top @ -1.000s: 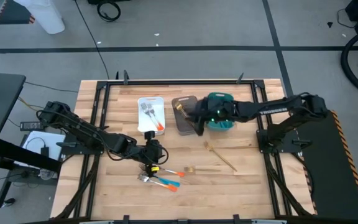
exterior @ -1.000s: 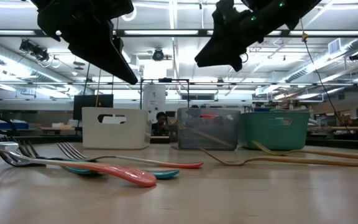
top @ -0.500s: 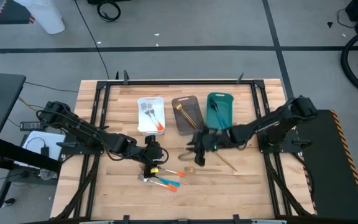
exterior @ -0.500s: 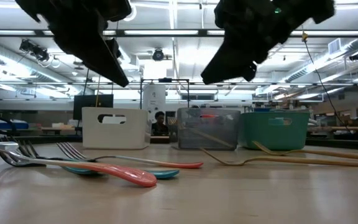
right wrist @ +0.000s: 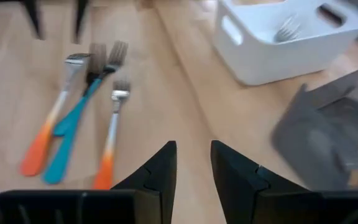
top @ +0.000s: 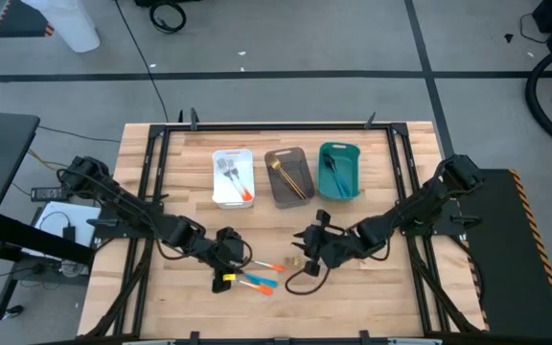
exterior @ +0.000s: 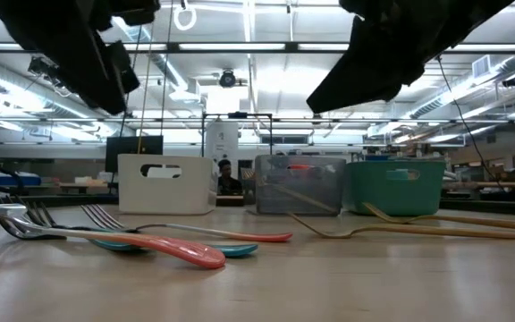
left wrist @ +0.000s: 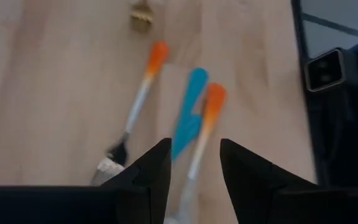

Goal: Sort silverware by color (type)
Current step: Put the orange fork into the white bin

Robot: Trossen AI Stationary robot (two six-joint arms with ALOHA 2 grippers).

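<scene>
On the counter (top: 180, 287): four forks (top: 252, 276) lie together.
Left claw (top: 226, 257): released, over the forks.
Right claw (top: 307, 251): released, holds nothing.

Worktop (top: 372, 287): you have pale wood planks edged by a black frame.
White bin (top: 218, 178): it stands left-most in the row of three at your worktop's far side; the low view shows a slot handle in its wall.
Grey bin (top: 280, 194): you see it in the middle of the row, just beside the white one.
Teal bin (top: 353, 177): right end of the row, close beside the grey bin.
Floor (top: 286, 48): grey, crossed by dark lines, with a black cable loop (top: 168, 15) lying beyond the worktop.
Person (exterior: 230, 178): in the low view you can see someone in the room, between the white and grey bins.
</scene>
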